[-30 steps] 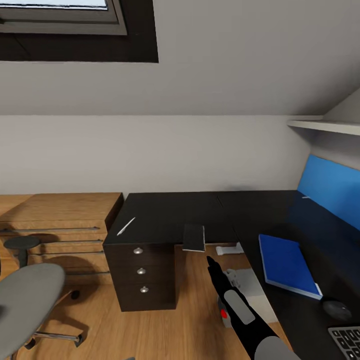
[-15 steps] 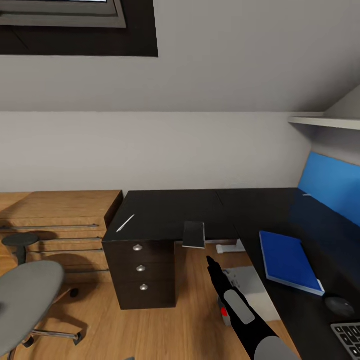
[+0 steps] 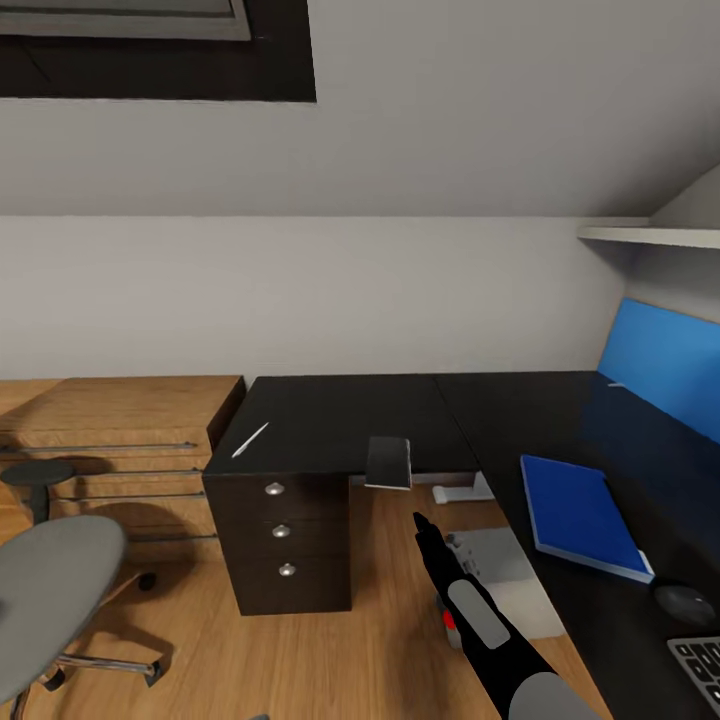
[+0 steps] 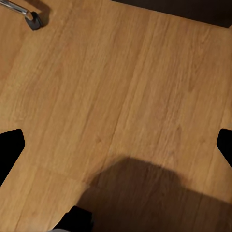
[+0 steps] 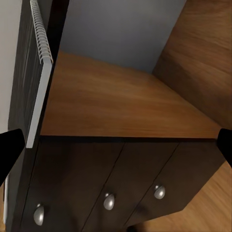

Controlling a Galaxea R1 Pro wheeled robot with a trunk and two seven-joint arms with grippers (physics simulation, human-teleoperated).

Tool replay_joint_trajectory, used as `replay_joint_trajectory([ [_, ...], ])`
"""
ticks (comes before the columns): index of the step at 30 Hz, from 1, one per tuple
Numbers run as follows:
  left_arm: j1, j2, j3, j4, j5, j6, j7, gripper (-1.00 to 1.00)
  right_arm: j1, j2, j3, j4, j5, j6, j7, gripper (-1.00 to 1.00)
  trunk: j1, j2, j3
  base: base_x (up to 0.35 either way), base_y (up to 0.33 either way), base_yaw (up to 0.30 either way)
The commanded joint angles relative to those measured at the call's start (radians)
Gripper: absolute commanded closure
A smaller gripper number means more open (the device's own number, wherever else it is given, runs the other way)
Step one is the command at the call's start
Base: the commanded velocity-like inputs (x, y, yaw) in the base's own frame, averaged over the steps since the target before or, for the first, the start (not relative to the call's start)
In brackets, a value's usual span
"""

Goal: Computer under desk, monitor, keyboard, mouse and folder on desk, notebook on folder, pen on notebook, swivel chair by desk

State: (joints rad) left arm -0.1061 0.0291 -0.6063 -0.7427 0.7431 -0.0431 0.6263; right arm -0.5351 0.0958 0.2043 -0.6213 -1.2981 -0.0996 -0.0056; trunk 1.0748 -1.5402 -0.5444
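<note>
Head view: right gripper (image 3: 418, 521) was raised over the floor in front of the desk (image 3: 340, 415), black fingers seen edge-on as one narrow tip, but it was open with nothing in it. Right wrist view put its fingertips at the two far frame edges; that view was taken as the clearer one.

Notebook (image 3: 388, 462) lay just beyond and above that tip, overhanging the desk's front edge; its pale page edge and spiral showed in the right wrist view (image 5: 41, 72). Pen (image 3: 251, 440) lay well to the gripper's left, near the corner above the drawers (image 3: 281, 530).

Folder (image 3: 580, 515) lay flat to the gripper's right. Past it sat the mouse (image 3: 686, 601), then the keyboard (image 3: 702, 665), cut off by the frame corner. Computer (image 3: 500, 580) stood under the desk, partly hidden behind the arm.

Swivel chair (image 3: 55, 590) was far left, cropped.

Left gripper (image 4: 116, 145): dark tips wide apart, open over bare wood floor (image 4: 121, 87).
</note>
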Motion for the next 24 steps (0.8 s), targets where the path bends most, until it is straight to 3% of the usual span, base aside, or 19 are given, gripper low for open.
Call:
replay_joint_trajectory([
  [1, -0.001, 0.002, -0.007, -0.001, 0.009, -0.004, 0.007, -1.0, -0.001, -0.001, 0.006, 0.0, -0.01, -0.008, -0.001, -1.0, 0.0, -0.001, -0.001, 0.0, 0.0, 0.0],
  [8, -0.001, 0.002, -0.003, -0.001, 0.006, -0.007, 0.006, -1.0, -0.001, -0.001, 0.007, 0.0, -0.01, -0.008, 0.0, -1.0, 0.0, -0.001, -0.001, 0.0, 0.0, 0.0],
  [24, -0.001, 0.002, -0.006, 0.003, 0.008, -0.006, 0.006, -1.0, 0.0, 0.005, 0.006, 0.0, -0.01, -0.008, 0.001, -1.0, 0.0, -0.001, -0.001, 0.166, 0.04, 0.0],
])
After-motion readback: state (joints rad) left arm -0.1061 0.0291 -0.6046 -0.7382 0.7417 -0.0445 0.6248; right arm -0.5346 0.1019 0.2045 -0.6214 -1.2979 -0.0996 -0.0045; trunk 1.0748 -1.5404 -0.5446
